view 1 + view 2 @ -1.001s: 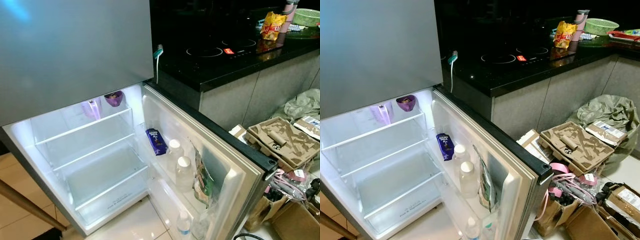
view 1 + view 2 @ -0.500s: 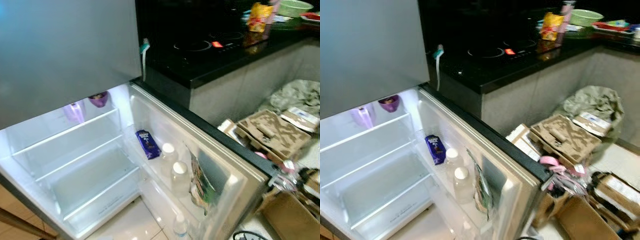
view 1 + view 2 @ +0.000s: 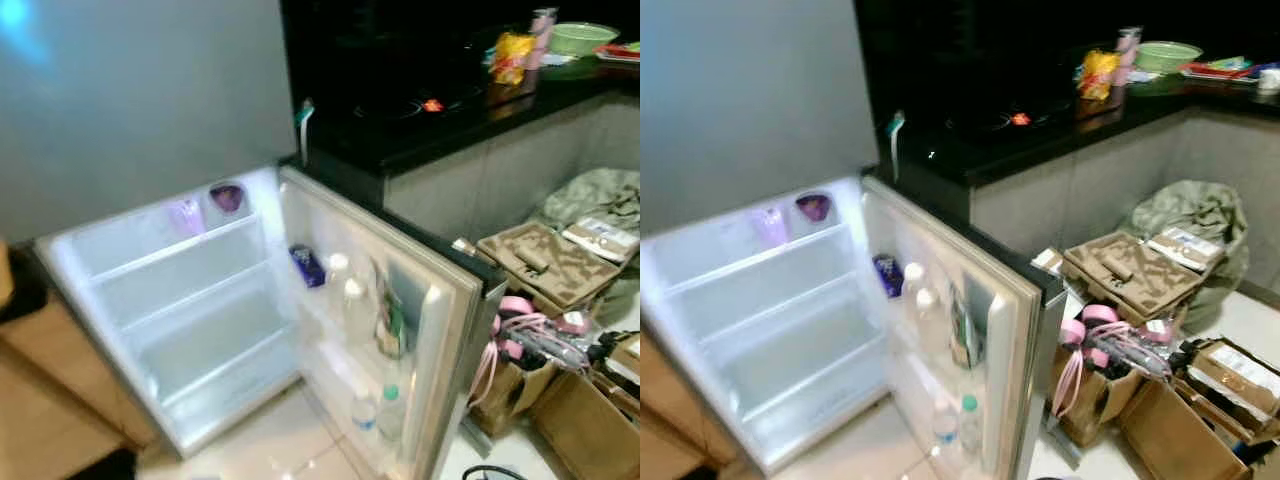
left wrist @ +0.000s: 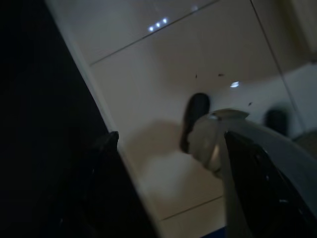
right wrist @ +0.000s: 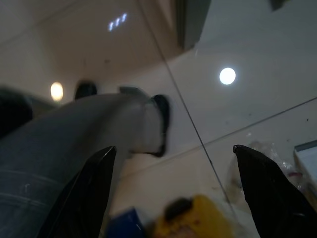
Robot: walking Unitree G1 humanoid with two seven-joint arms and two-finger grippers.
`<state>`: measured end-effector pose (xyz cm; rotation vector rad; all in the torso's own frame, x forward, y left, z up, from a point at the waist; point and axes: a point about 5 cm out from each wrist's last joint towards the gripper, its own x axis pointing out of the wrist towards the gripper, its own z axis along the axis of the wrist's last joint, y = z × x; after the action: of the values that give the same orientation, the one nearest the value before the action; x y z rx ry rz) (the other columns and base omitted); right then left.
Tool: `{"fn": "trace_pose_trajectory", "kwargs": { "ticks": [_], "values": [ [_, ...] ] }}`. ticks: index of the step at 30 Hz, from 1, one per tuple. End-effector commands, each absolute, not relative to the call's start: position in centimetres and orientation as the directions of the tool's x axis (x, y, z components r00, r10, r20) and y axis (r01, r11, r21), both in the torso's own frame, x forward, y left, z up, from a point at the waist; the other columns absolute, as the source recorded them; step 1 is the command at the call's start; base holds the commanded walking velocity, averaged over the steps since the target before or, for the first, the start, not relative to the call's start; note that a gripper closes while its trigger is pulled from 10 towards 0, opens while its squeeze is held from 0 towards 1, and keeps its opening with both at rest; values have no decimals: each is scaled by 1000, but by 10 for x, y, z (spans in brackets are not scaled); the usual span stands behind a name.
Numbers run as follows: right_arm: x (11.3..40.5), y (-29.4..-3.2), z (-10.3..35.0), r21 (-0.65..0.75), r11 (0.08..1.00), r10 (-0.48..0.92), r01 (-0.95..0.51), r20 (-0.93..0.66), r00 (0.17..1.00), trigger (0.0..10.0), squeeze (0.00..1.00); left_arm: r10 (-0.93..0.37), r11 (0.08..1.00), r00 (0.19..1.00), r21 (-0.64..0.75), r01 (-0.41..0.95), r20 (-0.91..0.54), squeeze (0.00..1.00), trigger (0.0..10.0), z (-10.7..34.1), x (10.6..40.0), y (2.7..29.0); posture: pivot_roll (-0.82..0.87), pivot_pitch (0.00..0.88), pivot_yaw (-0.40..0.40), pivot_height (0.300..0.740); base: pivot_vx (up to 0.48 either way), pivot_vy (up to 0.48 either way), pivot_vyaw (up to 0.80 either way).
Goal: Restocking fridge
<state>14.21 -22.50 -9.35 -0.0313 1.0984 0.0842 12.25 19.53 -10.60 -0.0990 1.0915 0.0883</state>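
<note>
Fridge [image 3: 150, 130] door [image 3: 440, 330] open, boxes [image 3: 550, 265] nr edge

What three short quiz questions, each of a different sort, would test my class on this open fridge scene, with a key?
1. True or false: the fridge door stands open.
2. Where does the purple cup sit? A) top shelf B) door rack C) floor
3. Fill in: the green basket sits on the black ____.

Key: 1 true; 2 A; 3 counter.
</note>
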Motion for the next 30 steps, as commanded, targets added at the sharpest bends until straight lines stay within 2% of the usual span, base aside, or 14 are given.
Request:
{"fn": "trace_pose_trajectory", "kwargs": {
  "ticks": [1,4,12,17,30],
  "values": [
    [149,-223,-91,17,995,60,-96,-881,468,10000,0,30,993,443,-24,-116,-896,0,10000,-107,119,198,-100,0,5,734,-420,0,0],
    [149,-223,-91,17,995,60,-96,-882,468,10000,0,32,994,443,-18,-107,-896,0,10000,-107,119,198,-100,0,5,734,-398,0,0],
    [146,-225,-92,17,996,57,-90,-883,465,10000,0,24,992,442,-32,-119,-897,0,10000,-107,118,199,-108,0,4,734,0,0,0],
    [146,-225,-92,21,996,59,-86,-883,465,10000,0,47,992,430,-7,-122,-902,0,10000,-107,116,202,-109,0,7,734,0,-471,0],
    [149,-225,-91,22,996,59,-81,-876,478,10000,0,57,991,434,-3,-135,-899,0,10000,-107,117,203,-109,0,7,734,0,0,0]
  ]
}}
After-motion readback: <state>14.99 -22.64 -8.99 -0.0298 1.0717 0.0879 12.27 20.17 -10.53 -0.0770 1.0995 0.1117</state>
